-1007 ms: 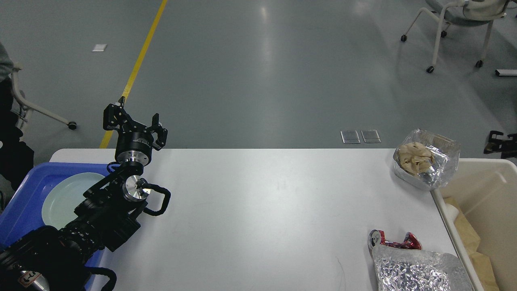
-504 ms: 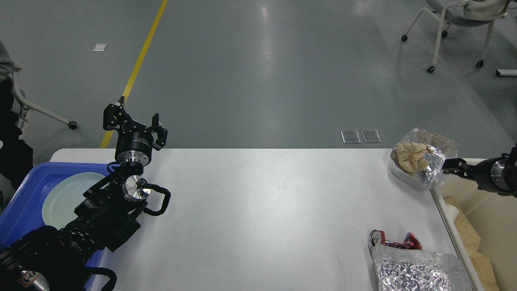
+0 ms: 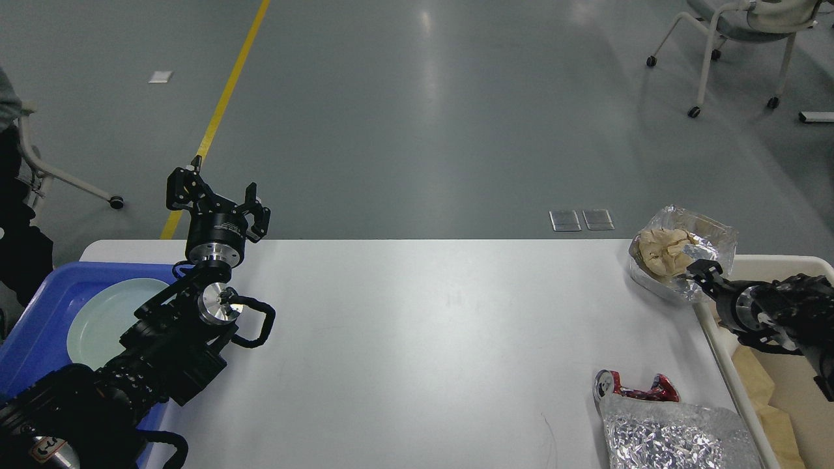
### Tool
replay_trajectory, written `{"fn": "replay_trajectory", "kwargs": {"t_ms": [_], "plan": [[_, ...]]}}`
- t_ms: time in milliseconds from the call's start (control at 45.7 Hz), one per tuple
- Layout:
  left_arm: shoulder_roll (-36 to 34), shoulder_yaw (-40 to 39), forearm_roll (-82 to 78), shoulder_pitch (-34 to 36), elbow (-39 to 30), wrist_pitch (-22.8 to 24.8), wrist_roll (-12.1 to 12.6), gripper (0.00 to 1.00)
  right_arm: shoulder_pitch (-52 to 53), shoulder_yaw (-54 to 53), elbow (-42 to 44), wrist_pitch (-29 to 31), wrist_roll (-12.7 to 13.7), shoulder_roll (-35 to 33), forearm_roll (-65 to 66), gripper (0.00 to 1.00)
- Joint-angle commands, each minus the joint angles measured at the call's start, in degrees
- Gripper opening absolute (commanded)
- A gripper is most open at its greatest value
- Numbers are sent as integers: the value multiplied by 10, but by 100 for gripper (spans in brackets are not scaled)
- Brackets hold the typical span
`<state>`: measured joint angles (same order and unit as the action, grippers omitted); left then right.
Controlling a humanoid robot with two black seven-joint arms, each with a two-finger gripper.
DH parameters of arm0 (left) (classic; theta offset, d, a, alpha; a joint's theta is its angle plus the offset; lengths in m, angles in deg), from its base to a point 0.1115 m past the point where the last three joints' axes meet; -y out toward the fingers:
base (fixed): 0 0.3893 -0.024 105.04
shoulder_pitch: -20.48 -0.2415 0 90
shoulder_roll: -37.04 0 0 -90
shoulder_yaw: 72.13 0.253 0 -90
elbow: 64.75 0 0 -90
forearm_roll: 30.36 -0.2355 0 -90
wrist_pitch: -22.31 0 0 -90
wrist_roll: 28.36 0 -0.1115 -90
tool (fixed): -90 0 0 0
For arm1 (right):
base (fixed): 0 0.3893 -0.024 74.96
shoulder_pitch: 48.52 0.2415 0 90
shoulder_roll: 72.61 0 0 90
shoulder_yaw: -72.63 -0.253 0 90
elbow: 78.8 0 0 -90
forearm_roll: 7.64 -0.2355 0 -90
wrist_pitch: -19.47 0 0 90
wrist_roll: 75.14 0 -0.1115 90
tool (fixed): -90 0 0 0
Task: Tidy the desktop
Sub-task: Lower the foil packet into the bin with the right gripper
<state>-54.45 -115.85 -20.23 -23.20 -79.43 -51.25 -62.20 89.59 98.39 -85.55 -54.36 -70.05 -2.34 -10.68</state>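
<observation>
Right gripper (image 3: 698, 270) at foil container (image 3: 681, 262), left gripper (image 3: 218, 200) spread, white desktop (image 3: 423, 339)

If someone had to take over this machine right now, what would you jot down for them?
Left hand: open, empty, raised above the desktop's far left corner.
Right hand: at the clear bag of crumpled brown paper on the far right corner; whether it grips is unclear.
Done: a plate sits in the blue tray on the left.
Left: the bag, plus a crushed red can and a foil bag at the near right. The cream bin beside that edge probably takes them.
</observation>
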Motion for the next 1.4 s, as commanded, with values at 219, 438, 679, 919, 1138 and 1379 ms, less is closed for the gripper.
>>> {"fn": "replay_trajectory", "kwargs": {"t_ms": [219,438,679,919,1138,1379], "plan": [[0,0,1,0,0,0,0,100,-13,-81,1,-116,52,57,-14,84],[0,0,1,0,0,0,0,100,-18,-85,1,-131,55,63,-14,62],[0,0,1,0,0,0,0,100,-22,-78,19,-131,55,61,-14,33],[0,0,0,0,0,0,0,100,-33,-78,19,-127,55,56,-13,28],[0,0,1,0,0,0,0,100,-40,-77,19,-127,55,57,-14,16],[0,0,0,0,0,0,0,100,-41,-78,18,-120,53,56,-14,1]]}}
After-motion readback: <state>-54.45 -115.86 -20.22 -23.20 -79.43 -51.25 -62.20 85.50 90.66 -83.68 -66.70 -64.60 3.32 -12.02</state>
